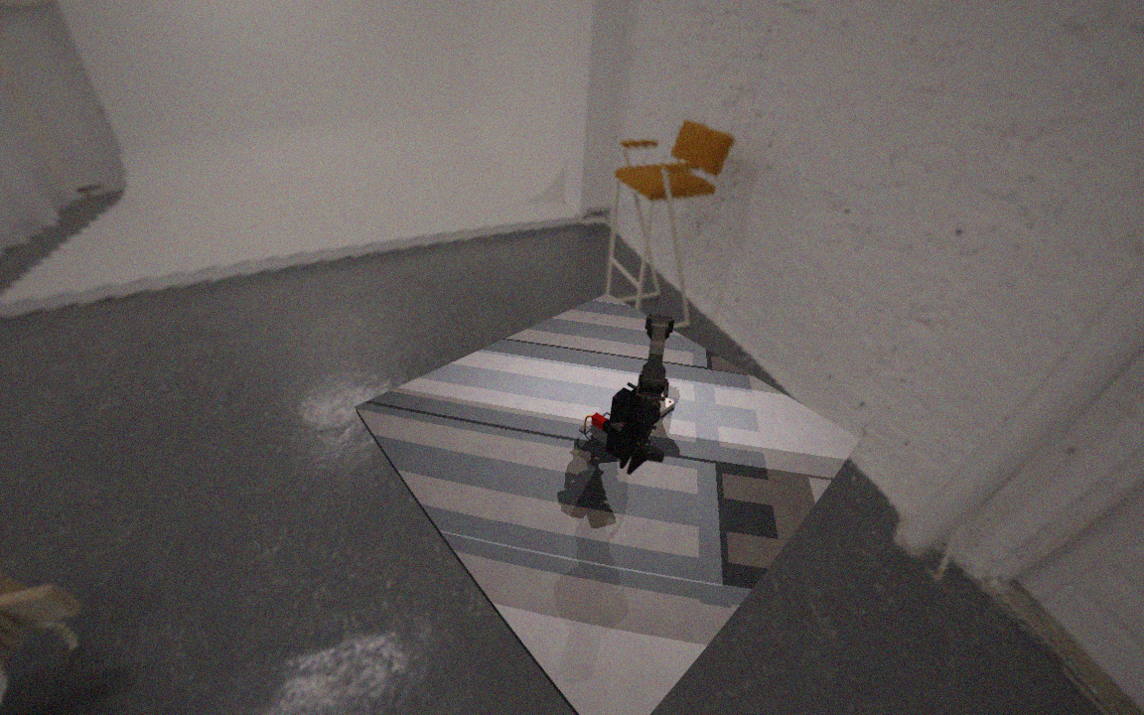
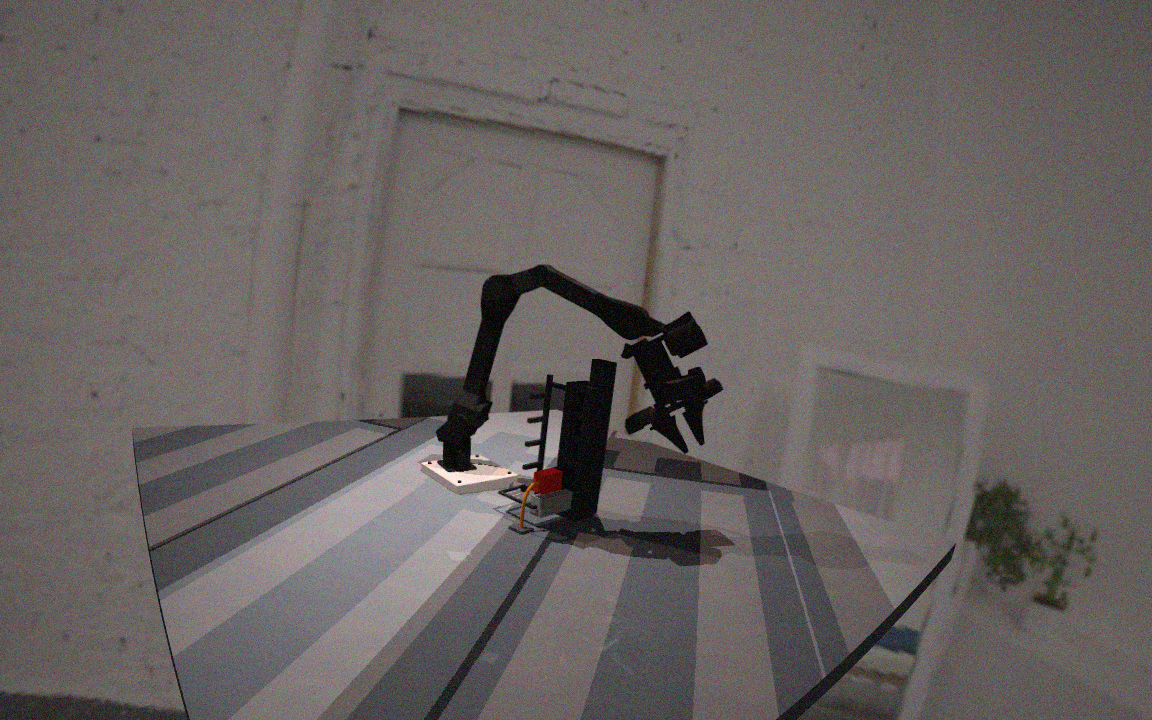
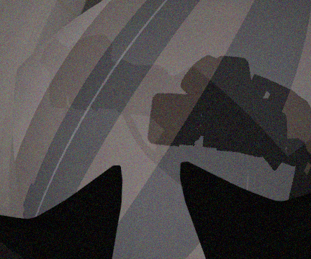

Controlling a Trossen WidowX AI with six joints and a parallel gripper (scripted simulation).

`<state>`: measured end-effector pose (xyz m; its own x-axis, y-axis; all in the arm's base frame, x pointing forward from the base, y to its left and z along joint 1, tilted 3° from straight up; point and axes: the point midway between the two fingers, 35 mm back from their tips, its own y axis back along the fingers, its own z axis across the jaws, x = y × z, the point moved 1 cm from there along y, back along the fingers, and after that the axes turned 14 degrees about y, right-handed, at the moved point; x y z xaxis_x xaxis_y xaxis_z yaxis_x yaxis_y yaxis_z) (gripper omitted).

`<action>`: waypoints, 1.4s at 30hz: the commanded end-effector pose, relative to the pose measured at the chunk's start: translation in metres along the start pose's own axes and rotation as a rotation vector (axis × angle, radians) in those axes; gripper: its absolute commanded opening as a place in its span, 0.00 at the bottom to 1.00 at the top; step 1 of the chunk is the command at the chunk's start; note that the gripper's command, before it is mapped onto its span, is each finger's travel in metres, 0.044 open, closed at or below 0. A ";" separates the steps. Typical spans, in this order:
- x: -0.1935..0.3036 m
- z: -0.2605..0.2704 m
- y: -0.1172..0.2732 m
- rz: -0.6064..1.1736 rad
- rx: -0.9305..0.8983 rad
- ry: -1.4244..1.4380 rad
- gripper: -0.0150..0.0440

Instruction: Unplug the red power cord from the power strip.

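Hovering fingers (image 2: 686, 429) (two), one plug (image 2: 548, 480)

Upper centre, my orange chair (image 1: 678, 164) stands against the white wall — a potted plant (image 2: 1028, 541) sits lower right, beside the striped bench (image 2: 383, 608).

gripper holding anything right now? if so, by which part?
Nothing is held. The gripper hangs partly open above the table, with only striped surface between its fingers. The red plug sits apart, at the black strip's base.

Power strip (image 1: 629, 431) mostly hidden behind the arm in the top view, red plug (image 2: 548, 480) too small to show its seating, orange cord (image 2: 524, 506) barely a thread, fingers cut off by the wrist view's lower edge.
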<state>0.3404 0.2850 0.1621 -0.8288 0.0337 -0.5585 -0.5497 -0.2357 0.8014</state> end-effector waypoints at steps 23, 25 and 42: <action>0.014 -0.229 0.032 0.227 0.380 -0.759 0.53; 0.033 -0.250 0.047 0.291 0.462 -0.876 0.53; 0.058 -0.265 0.066 0.371 0.561 -1.019 0.53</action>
<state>0.2855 0.0100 0.1258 -0.5105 0.8577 -0.0615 -0.0243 0.0570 0.9981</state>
